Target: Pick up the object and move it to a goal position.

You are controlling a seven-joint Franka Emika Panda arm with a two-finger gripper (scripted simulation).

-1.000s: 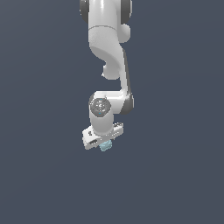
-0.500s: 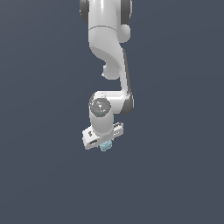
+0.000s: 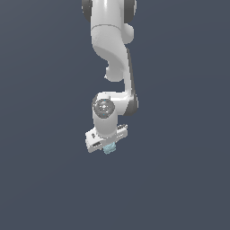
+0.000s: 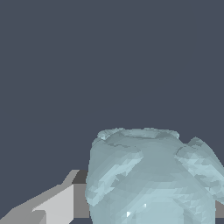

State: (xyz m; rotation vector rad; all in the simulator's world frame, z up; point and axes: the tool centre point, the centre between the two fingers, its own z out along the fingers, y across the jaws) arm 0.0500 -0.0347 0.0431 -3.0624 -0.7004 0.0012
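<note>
Between the earlier exterior pictures and the present one we detect a slight displacement: arm, tool and block have shifted a little up and to the right in the frame, so the motion here is at most very slow.

Nearest to us, the wrist view is filled in its lower right by the object (image 4: pixel 148 179), a pale blue-teal lumpy block whose faceted surface rises from the bottom edge to mid-frame. One grey-and-white finger (image 4: pixel 52 205) of the tool lies against its side in the lower left; a sliver of grey at the right edge may be the opposite finger, though we cannot be sure.

Farther off, the exterior view shows the tool (image 3: pixel 109 146) just below the centre of the frame, pointing downward, with the object (image 3: pixel 109 148) protruding from beneath it as a small teal patch. We read the fingers as clamped on the block, which hangs between them with nothing visible under it.

We judge the pick-up as done: the block is held and appears lifted off any support. What remains is the carry to the goal position, and no goal marker shows in either picture, so we cannot say how much travel is left.

Farthest, the white arm (image 3: pixel 112 54) climbs to the top of the frame against a uniform dark blue-grey ground.

No brand, label or legible writing appears anywhere.
</note>
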